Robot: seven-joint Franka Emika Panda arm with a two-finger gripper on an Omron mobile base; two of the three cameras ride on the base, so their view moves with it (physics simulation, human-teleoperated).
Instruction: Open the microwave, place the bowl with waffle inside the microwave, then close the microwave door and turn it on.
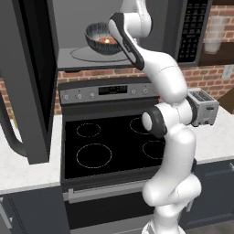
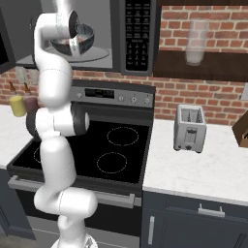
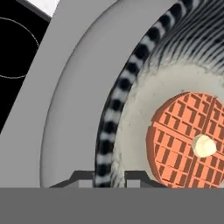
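Microwave (image 1: 137, 32): mounted above the stove (image 1: 109, 141), cavity exposed, keypad strip on its right side.

Microwave door (image 1: 27, 82): swung fully open to the left of the microwave cavity, curved handle bar at its outer edge, hanging over the counter (image 1: 27, 169) left of the stove.

Bowl (image 1: 98, 36): inside the microwave cavity, over the round glass turntable (image 1: 87, 55); dark streaked wall, pale inner ring. Whether its base touches the turntable cannot be told.

Waffle (image 3: 186, 140): inside the bowl, lying flat on the pale bottom, a small pale pat on top.

Gripper (image 3: 110, 177): inside the microwave cavity at the bowl's rim. In the hand view its two dark finger tips stand one on either side of the striped rim, close against it, gripping the bowl by its wall.

Arm: rises in front of the stove and reaches up into the microwave.

Toaster (image 2: 190, 128): silver, on the counter to the right of the microwave, below it.

Yellow cup (image 2: 17, 105) and maroon cup (image 2: 31, 102): side by side on the counter below the microwave, left of the stove.

Translucent vessel (image 2: 195, 42): on a dark shelf right of the microwave.
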